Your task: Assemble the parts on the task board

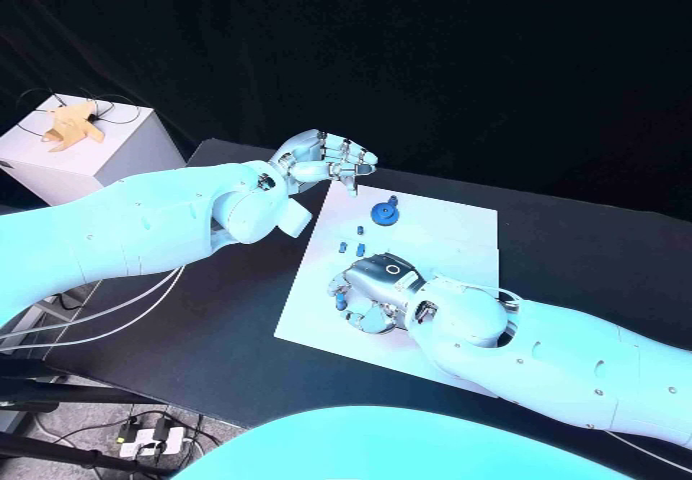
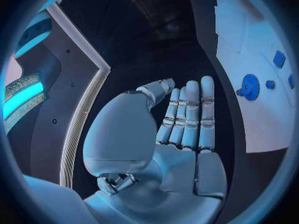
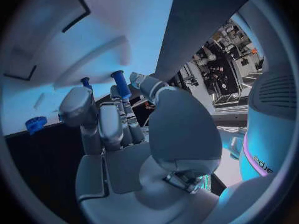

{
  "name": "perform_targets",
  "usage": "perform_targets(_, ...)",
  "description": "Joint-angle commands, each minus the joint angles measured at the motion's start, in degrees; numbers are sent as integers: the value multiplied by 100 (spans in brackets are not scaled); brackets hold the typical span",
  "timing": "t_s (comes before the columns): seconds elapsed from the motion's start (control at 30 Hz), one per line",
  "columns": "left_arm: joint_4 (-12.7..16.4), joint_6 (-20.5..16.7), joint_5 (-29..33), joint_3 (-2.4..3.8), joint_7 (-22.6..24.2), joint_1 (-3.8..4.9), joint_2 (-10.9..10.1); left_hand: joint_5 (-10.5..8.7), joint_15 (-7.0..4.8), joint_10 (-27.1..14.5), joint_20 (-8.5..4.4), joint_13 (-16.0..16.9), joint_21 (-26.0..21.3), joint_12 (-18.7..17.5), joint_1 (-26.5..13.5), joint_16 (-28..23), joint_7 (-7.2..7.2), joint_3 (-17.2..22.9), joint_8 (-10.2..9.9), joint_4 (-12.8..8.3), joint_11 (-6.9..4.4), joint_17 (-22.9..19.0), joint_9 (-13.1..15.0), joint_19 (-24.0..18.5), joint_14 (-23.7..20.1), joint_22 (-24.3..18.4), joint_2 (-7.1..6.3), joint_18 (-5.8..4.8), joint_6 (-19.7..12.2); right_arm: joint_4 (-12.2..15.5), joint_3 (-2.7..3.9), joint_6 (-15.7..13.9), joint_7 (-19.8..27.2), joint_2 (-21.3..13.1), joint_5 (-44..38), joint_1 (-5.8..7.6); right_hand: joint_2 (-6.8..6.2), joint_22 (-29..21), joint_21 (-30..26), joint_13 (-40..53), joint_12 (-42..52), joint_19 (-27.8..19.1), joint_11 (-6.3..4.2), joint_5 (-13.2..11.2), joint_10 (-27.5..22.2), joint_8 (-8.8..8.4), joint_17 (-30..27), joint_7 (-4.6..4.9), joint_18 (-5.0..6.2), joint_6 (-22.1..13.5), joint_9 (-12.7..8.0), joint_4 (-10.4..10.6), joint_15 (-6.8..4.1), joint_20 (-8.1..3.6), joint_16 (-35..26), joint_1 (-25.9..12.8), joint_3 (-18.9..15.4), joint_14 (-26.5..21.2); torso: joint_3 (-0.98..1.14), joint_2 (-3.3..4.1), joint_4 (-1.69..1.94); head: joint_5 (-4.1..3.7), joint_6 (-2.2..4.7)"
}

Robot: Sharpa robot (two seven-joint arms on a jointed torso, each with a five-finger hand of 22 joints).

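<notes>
head camera looking down, 2 wrist cameras close behind hands

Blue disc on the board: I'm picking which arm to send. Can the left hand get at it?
Probably yes. The left hand hovers open at the board's far corner, near the blue disc, with nothing between them.

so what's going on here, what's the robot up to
The robot is working at a white task board with small blue parts. Its right hand is above the board's near left part, holding a blue peg between its fingers. Its left hand hovers by the board's far left corner, fingers straight, holding nothing. A round blue part and a few small pieces lie on the board.
</notes>
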Motion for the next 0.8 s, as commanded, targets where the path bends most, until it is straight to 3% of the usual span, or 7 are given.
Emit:
perform_targets(0.03, 7, 83, 37, 3, 16, 3, 6, 11, 5, -29, 4, -5, -22, 4, 32, -35, 11, -44, 38, -3, -11, -8, 5, 20, -50, -9, 16, 90, -23, 22, 1, 29, 153, -29, 1, -1, -42, -129, -239, 15, 30, -69, 17, -35, -182, -49, -130, 4, 72, -43, -20, 0, 4, 22, -69, 45, -168, -83, 1, -3, 6, -3, 0)
perform_targets(0.13, 6, 79, 37, 3, 7, 3, 2, 12, 6, -34, 5, -10, -26, 7, 31, -37, 10, -47, 44, 2, -10, -11, 4, 20, -52, -12, 21, 90, -28, 26, 0, -68, 75, -50, -15, -1, 3, -316, -577, 22, 85, -145, 31, -24, -347, -111, -354, 16, 126, -93, -47, 9, 20, 45, -190, 126, -395, -185, 3, 0, 4, -6, 0)
perform_targets(0.2, 5, 79, 37, 3, 2, 3, 0, 12, 6, -35, 5, -11, -27, 7, 29, -37, 11, -49, 44, 3, -10, -12, 3, 19, -52, -13, 20, 90, -29, 27, 0, -158, 20, -62, -23, -1, 245, -872, -1560, 38, 217, -405, 119, 71, -788, -283, -1117, 102, 254, -290, -123, 163, 83, 132, -624, 486, -1505, -556, 3, 2, -1, -7, 0)
perform_targets(0.27, 4, 81, 37, 2, -1, 3, -1, 12, 6, -35, 5, -11, -27, 7, 29, -37, 11, -49, 44, 3, -10, -12, 3, 19, -52, -13, 20, 90, -29, 29, 0, -207, -8, -70, -26, -1, 317, -954, -1683, 36, 291, -417, 83, 95, -867, -314, -1215, 101, 262, -314, -142, 255, 87, 134, -664, 626, -1785, -602, 6, 3, -2, -13, 0)
perform_targets(0.47, -2, 88, 37, 1, -7, 0, 1, 12, 6, -38, 5, -12, -28, 7, 30, -38, 11, -50, 45, 3, -9, -13, 3, 18, -54, -14, 19, 89, -30, 101, 0, -500, -75, -154, -15, -1, 184, -1381, -2345, 29, 748, -466, 128, 186, -1364, -515, -1728, 52, 334, -656, -332, 1651, 111, 130, -801, 1674, -2943, -831, 9, 5, 3, -52, 0)
perform_targets(0.6, -12, 93, 37, -1, -9, -4, 4, 12, 6, -38, 5, -12, -28, 7, 30, -38, 11, -50, 45, 3, -9, -13, 3, 18, -54, -14, 19, 89, -30, 265, 12, -782, -16, -336, 149, 9, 161, -1381, -2333, 31, 789, -450, 129, 200, -1394, -538, -1711, 39, 330, -792, -382, 1734, 110, 132, -773, 1742, -3006, -816, 10, -6, -2, -114, 0)
perform_targets(0.8, -18, 99, 47, -5, -4, -10, -4, 12, 6, -38, 5, -12, -28, 7, 30, -38, 11, -50, 45, 3, -9, -13, 3, 18, -54, -14, 19, 89, -30, 552, 95, -962, 267, -915, 1643, 241, 471, -1336, -2212, 100, 1281, -326, -1, 181, -532, -346, -1728, 30, 321, -255, -297, 1677, 2, 43, -707, 1832, -2720, -680, -3, -18, -46, -315, 0)
